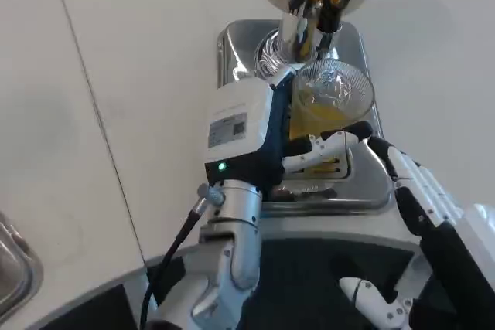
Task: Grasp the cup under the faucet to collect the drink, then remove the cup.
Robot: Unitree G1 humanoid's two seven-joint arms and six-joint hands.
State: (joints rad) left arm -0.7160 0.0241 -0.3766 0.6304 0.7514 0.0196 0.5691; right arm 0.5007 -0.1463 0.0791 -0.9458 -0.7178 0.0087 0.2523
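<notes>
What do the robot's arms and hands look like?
The left arm is a shiny silver tube with a black cable along it. The left hand has a white boxy back with a grey label, a dark body and a small green light. The right hand has white fingers with black tips.

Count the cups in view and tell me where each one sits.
1. The clear cup, partly filled with orange drink, is held by the left hand under the faucet, above the metal drip tray. Others may be hidden.
</notes>
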